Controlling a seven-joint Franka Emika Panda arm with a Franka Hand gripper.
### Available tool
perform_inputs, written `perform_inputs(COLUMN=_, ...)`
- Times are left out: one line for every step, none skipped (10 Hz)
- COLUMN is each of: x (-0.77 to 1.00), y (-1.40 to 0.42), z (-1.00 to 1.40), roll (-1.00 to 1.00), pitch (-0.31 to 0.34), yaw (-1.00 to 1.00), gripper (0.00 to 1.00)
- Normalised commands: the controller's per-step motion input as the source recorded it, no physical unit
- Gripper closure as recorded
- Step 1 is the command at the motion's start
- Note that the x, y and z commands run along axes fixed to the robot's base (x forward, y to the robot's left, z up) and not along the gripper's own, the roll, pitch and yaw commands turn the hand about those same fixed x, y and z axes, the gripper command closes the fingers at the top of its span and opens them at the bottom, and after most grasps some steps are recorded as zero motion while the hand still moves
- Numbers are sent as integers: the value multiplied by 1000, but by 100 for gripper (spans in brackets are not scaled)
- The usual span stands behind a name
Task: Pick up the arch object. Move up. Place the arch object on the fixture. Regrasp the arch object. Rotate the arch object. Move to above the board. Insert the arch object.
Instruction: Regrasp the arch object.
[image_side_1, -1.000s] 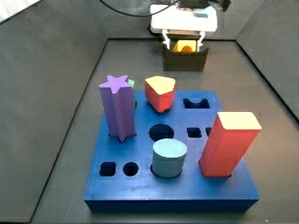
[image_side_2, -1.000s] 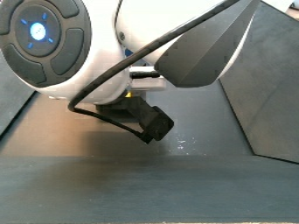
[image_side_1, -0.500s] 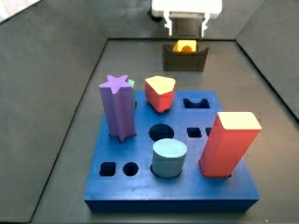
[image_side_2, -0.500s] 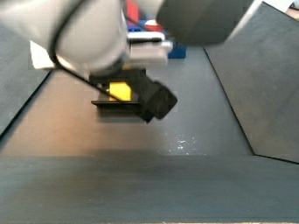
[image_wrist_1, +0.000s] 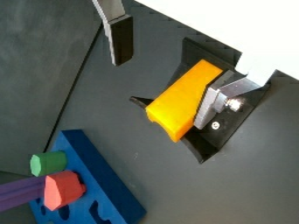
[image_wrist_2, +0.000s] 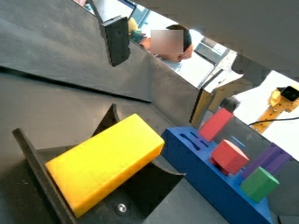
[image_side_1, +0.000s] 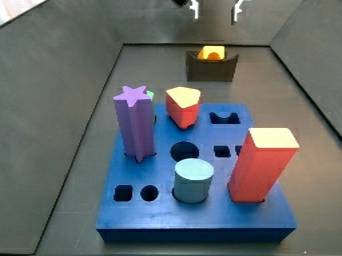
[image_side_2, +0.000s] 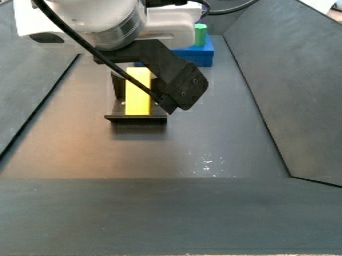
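While pincer hangs open above — arch object rests in fixture.

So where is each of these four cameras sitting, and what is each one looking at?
Wrist view: on the arm, looking down on the yellow-orange arch block lying in the dark fixture; two silver fingers show.
Wrist view: same arm, lower angle; same block, blue board beyond, two fingers.
Side view: high, beyond the board, facing the fixture; the gripper hangs above it, open.
Side view: low, from the fixture's side; the arm's dark part blocks much.
All four share the block.
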Motion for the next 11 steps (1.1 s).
perform_inputs(x=-75, y=-1000, z=860, roll=1000, pitch=45, yaw=-5, gripper=0)
perform_inputs(x=-100, y=-1000, z=856, roll=1000, pitch=34, yaw=-5, gripper=0)
perform_inputs(x=-125, y=-1000, z=830, roll=1000, pitch=27, yaw=-5, gripper=0)
perform_inputs(x=-122, y=-869, z=601, roll=1000, pitch=17, yaw=-6, gripper=0)
perform_inputs(x=-103, y=-766, z=464, roll=1000, pitch=15, yaw=-5, gripper=0)
perform_inputs(x=-69, y=-542, z=175, roll=1000, pitch=11, yaw=-5, gripper=0)
perform_inputs(x=-37, y=-310, z=27, roll=1000, pitch=7, yaw=-4, gripper=0)
perform_inputs(x=-35, y=-111, z=42, roll=1000, pitch=5, yaw=-3, gripper=0)
perform_inputs(x=-43, y=-33, z=51, roll=1000, pitch=4, yaw=-2, gripper=0)
perform_inputs(x=-40, y=-37, z=17, roll=1000, pitch=-2, yaw=-2, gripper=0)
perform_inputs(x=-39, y=-38, z=5, roll=1000, pitch=-8, yaw=-1, gripper=0)
